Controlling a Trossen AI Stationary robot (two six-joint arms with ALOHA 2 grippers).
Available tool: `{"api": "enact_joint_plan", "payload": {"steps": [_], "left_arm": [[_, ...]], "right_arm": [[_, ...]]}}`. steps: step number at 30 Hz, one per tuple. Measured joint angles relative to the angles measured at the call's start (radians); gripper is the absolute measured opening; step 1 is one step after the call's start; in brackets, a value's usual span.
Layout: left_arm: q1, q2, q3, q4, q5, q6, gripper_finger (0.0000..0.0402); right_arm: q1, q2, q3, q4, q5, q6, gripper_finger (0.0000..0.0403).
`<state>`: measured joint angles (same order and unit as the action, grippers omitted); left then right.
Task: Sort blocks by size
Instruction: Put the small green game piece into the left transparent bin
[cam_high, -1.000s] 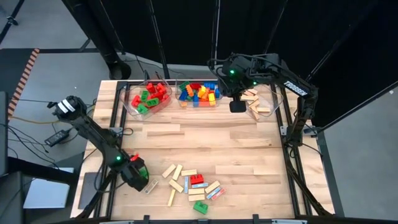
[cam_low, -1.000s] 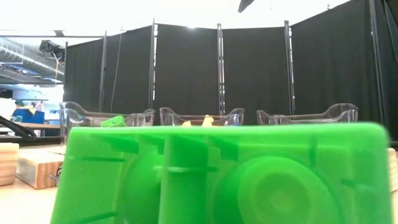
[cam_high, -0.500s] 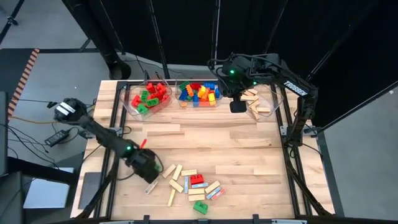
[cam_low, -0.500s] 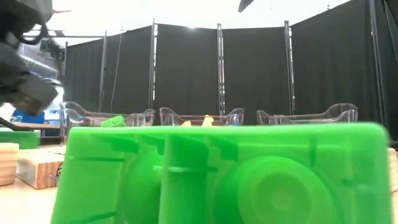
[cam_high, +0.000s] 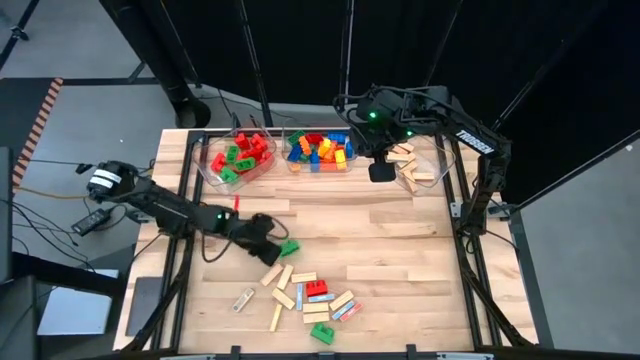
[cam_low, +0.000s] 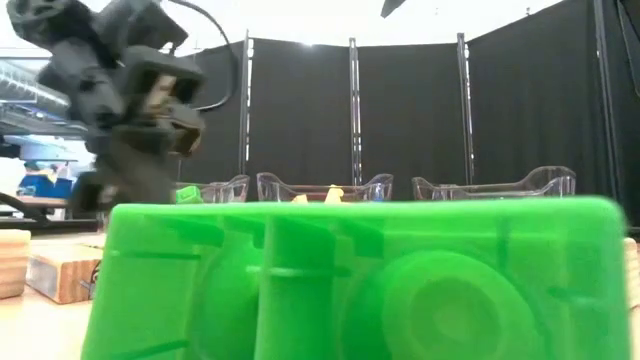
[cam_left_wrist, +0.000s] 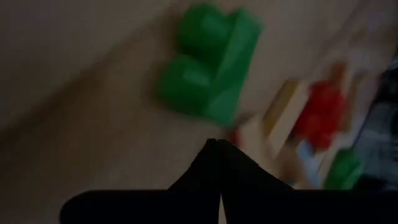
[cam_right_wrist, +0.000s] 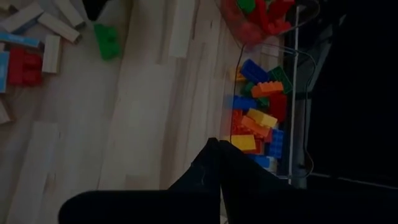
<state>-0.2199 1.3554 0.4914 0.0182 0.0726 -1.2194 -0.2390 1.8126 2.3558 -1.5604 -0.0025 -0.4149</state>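
My left gripper (cam_high: 272, 240) is shut and low over the table's middle, left of the loose blocks. A green two-stud brick (cam_high: 289, 246) (cam_left_wrist: 208, 62) lies on the wood right ahead of its fingertips. Tan wooden bars (cam_high: 283, 278), a red brick (cam_high: 316, 290) and another green brick (cam_high: 322, 333) lie scattered near the front edge. That green brick (cam_low: 360, 280) fills the low view, where the left arm (cam_low: 130, 90) shows at upper left. My right gripper (cam_high: 381, 170) (cam_right_wrist: 219, 146) hangs shut, high over the far bins, holding nothing. My left gripper points its shut fingertips (cam_left_wrist: 214, 149) slanting down at the green brick's near side (cam_left_wrist: 211, 115) from the table's left. The view is blurred, so I cannot tell whether the tips touch the brick. The brick lies flat on the table.
Three clear bins stand along the far edge: one with red and green bricks (cam_high: 240, 155), one with mixed coloured bricks (cam_high: 320, 150) (cam_right_wrist: 258, 118), one with wooden bars (cam_high: 415, 165). A small grey piece (cam_high: 243, 298) lies alone at the near left. A black frame (cam_high: 185, 200) rims the table.
My left gripper has swung, shut, from the near left corner toward the table's middle and far edge, turning as it went. The green brick that was at the gripper near the left edge now lies at the middle, just ahead of it. The grey piece stayed behind.
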Motion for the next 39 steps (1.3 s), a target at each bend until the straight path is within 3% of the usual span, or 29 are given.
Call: {"api": "enact_joint_plan", "payload": {"steps": [5,11,16,20,24,31,36,39], "left_arm": [[0.082,0.094,0.043,0.117,0.003,0.111,0.0000],[0.124,0.156,0.183,0.038,0.063,0.297,0.0000],[0.153,0.070,0.262,-0.261,0.018,0.420,0.0000],[0.166,-0.041,0.335,-0.529,-0.122,0.487,0.0000],[0.177,-0.179,0.414,-0.696,-0.224,0.535,0.0001],[0.177,-0.373,0.474,-0.882,-0.384,0.532,0.0001],[0.177,-0.459,0.474,-0.894,-0.442,0.498,0.0001],[0.177,-0.470,0.474,-0.900,-0.451,0.483,0.0001]], "right_arm": [[0.000,0.000,-0.001,0.018,-0.022,0.003,0.0009],[0.003,0.002,-0.121,0.213,-0.206,0.019,0.0035],[0.016,0.005,-0.329,0.345,-0.252,-0.020,0.0119],[0.019,0.005,-0.474,0.434,-0.259,-0.031,0.0187],[0.044,0.005,-0.646,0.698,-0.259,-0.033,0.0234],[0.118,0.019,-0.921,1.215,-0.227,-0.034,0.0271],[0.173,0.109,-0.935,1.278,-0.239,-0.024,0.0275],[0.183,0.168,-0.899,1.303,-0.301,-0.005,0.0273]]}}
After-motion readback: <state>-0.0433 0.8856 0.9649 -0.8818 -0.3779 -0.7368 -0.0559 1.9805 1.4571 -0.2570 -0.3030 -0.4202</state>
